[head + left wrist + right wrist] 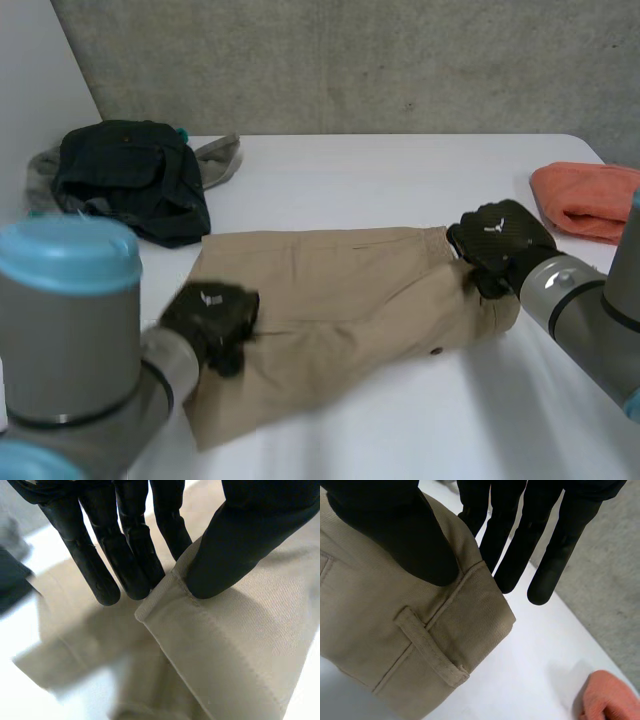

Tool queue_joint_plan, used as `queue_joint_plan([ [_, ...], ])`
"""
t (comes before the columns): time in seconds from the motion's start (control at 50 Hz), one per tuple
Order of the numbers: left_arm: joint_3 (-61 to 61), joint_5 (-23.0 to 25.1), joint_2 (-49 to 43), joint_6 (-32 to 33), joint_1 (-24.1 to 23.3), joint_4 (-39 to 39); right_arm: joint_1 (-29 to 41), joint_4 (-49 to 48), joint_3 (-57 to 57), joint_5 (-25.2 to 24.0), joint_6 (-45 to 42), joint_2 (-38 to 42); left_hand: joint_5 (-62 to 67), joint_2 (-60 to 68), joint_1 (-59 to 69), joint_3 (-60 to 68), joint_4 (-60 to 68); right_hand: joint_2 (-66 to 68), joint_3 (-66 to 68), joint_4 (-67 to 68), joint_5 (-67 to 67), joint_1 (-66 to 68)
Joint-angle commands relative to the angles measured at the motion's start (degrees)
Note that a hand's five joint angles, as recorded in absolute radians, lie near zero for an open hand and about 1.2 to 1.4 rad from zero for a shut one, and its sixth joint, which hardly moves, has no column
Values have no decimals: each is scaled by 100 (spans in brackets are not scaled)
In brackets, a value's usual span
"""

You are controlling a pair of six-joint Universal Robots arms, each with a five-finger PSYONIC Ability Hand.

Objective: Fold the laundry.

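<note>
At the far left of the counter [400, 165] a dark garment [130, 180] sits heaped on a grey cloth [222, 157], apparently waiting its turn and right beside the work. The tan shorts [340, 295] lie spread across the middle of the counter, leg ends to the left and waistband to the right.

The left hand [210, 318] is at the leg end. Its arm reaches forward low over the counter and the palm is turned down. In the left wrist view the hem [170, 587] is pinched between the thumb on top and the straight fingers [125, 555] behind it, with that edge raised off the layer below. This grip looks meant to carry the leg over in a fold.

The right hand [500, 245] holds the waistband corner the same way, thumb pressed down near a belt loop [427, 647] and fingers [517, 545] straight behind the cloth. It probably keeps the shorts taut from the other end. Its forearm comes in low from the right.

An orange cloth [588, 200] rests at the right edge, near that hand but apart from it
</note>
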Motion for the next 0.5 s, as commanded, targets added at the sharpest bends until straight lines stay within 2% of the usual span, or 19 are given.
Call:
queue_joint_plan([
  [0.02, 1078, -7, -279, 639, 450, 485, 57, -100, -659, 35, 17, 415, 1342, 1164, 1354, 1195, 1154, 1219, 1141, 1111, 1167, 1635],
  [0.1, 1808, -78, -1017, 1166, 564, 943, 57, -398, -1300, 88, -9, 1039, 1342, 1164, 1354, 1195, 1154, 1219, 1141, 1111, 1167, 1635],
  [0.22, 2941, -131, -2124, 2229, 1012, 1452, 74, -1093, -2232, 255, -53, 2103, 1342, 1164, 1354, 1195, 1154, 1219, 1141, 1111, 1167, 1635],
  [0.3, 3619, -96, -2862, 2792, 1083, 2128, 74, -1620, -2856, 317, -132, 2815, 1342, 1164, 1354, 1195, 1154, 1219, 1141, 1111, 1167, 1635],
  [0.42, 4059, -69, -3654, 3433, 1083, 3147, 83, -2596, -3709, 159, -141, 3949, 1342, 1164, 1354, 1195, 1154, 1219, 1141, 1111, 1167, 1635],
  [0.44, 4059, -69, -3690, 3452, 1083, 3228, 92, -2657, -3788, 141, -150, 4054, 1342, 1164, 1354, 1195, 1154, 759, 680, 651, 706, 1175],
  [0.46, 4050, -69, -3716, 3469, 1083, 3281, 109, -2684, -3876, 123, -141, 4160, 1342, 1164, 1354, 1195, 1154, -828, -906, -936, -880, -412],
  [0.48, 4033, -60, -3725, 3478, 1074, 3316, 153, -2658, -4025, 141, -150, 4326, -387, -566, -375, -535, -575, -5590, -5668, -5698, -5642, -5174],
  [0.5, 4007, -25, -3725, 3487, 1031, 3360, 171, -2623, -4044, 150, -176, 4371, -4818, -4996, -4806, -4965, -5006, -5781, -5859, -5889, -5833, -5365],
])
